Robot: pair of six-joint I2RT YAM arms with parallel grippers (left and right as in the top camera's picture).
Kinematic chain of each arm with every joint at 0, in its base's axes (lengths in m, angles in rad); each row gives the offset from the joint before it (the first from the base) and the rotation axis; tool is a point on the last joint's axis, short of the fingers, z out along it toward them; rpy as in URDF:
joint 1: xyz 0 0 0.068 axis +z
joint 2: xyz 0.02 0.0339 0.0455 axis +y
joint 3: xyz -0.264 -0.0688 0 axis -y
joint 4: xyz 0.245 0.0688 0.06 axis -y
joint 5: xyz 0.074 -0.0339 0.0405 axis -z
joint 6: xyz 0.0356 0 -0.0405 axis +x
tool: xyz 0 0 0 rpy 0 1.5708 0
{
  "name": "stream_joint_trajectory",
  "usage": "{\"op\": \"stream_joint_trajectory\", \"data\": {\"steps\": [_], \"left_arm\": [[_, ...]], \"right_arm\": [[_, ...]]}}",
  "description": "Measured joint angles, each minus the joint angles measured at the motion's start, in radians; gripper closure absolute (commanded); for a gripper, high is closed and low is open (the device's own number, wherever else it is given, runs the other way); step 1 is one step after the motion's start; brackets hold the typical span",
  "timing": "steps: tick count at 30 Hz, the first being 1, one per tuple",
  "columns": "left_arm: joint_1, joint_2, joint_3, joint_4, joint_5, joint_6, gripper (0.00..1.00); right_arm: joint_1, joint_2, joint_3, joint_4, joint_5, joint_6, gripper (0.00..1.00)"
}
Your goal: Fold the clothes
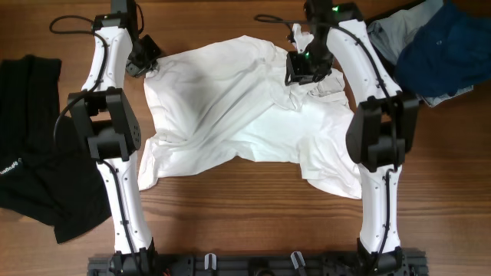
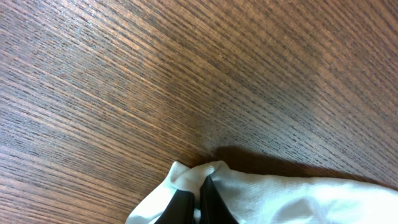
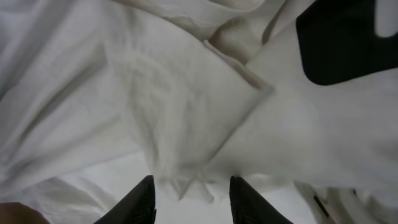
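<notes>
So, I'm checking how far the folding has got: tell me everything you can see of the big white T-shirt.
The large white soft-looking T-shirt lies spread but rumpled on the brown wooden table, unfolded, with deep creases and a bunched far right part. The left gripper is shut on its far left edge; the right gripper is open over the bunched part.

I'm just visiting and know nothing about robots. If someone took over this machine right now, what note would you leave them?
Left gripper: shut on the far left corner of the white T-shirt.
Right gripper: open, just above a rumpled fold on the shirt's far right side.
Black garment lies left; dark blue garment and pale grey-blue garment far right.
Done: shirt spread out but rumpled, no fold made.
To do: fold it, then the others.
</notes>
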Motion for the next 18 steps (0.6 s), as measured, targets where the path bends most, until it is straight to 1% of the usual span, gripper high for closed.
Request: {"op": "stream_joint_trajectory", "data": {"steps": [5,12,18], "left_arm": [[0.0,0.0,0.0,-0.001,0.001,0.0,0.96],[0.0,0.0,0.0,-0.002,0.001,0.0,0.96],[0.0,0.0,0.0,-0.001,0.001,0.0,0.96]], "right_arm": [[0.0,0.044,-0.001,0.036,-0.011,0.0,0.58],[0.0,0.044,-0.001,0.074,-0.014,0.0,0.59],[0.0,0.044,0.0,0.093,-0.014,-0.003,0.62]]}}
